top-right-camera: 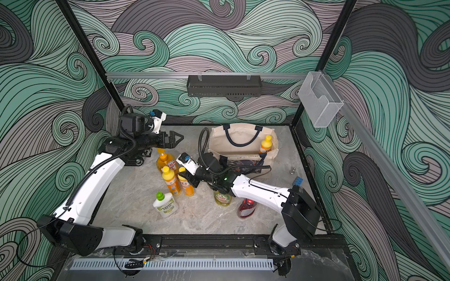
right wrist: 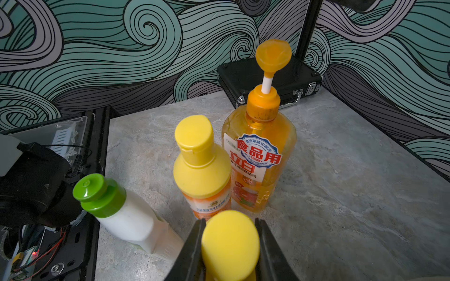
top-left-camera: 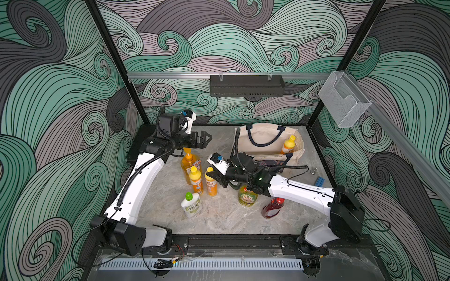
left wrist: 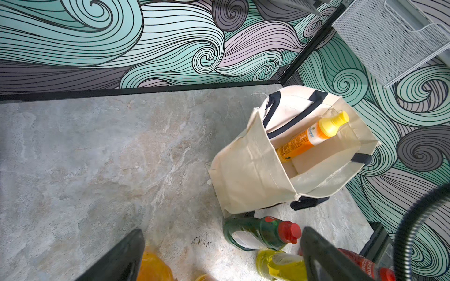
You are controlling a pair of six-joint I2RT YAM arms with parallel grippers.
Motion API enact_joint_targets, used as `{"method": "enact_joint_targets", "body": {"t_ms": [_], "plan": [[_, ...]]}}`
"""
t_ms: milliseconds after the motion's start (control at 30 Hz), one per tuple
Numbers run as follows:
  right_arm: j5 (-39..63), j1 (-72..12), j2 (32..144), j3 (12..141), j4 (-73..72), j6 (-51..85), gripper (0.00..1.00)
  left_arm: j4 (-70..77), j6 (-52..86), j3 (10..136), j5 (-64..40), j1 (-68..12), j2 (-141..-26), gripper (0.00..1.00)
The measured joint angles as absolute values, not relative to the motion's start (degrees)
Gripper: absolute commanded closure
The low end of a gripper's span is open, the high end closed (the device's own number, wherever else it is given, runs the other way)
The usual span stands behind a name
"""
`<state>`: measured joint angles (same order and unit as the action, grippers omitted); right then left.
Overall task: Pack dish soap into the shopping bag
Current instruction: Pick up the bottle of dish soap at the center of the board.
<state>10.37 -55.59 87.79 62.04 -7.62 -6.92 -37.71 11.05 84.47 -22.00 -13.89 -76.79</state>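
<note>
My right gripper is shut on the yellow cap of an orange dish soap bottle standing mid-table. Beside it stand another yellow-capped orange bottle, the tall orange pump bottle and the white green-capped bottle. The cream shopping bag stands open at the back right with one yellow-capped orange bottle inside. The yellow-green Fairy bottle and the red bottle sit under my right arm, and the dark green bottle by the bag's foot. My left gripper hangs open and empty above the pump bottle.
A black hard case lies in the back left corner. A blue brick and a small metal piece lie by the right wall. A black shelf and a clear holder hang on the walls.
</note>
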Motion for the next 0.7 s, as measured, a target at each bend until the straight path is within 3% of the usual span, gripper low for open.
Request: {"method": "enact_joint_targets", "body": {"t_ms": [700], "plan": [[4.6,-55.7,80.9,65.6,11.0,-8.4,1.0,-37.2,11.1,84.1,-24.1,-13.9,-77.2,0.01]]}}
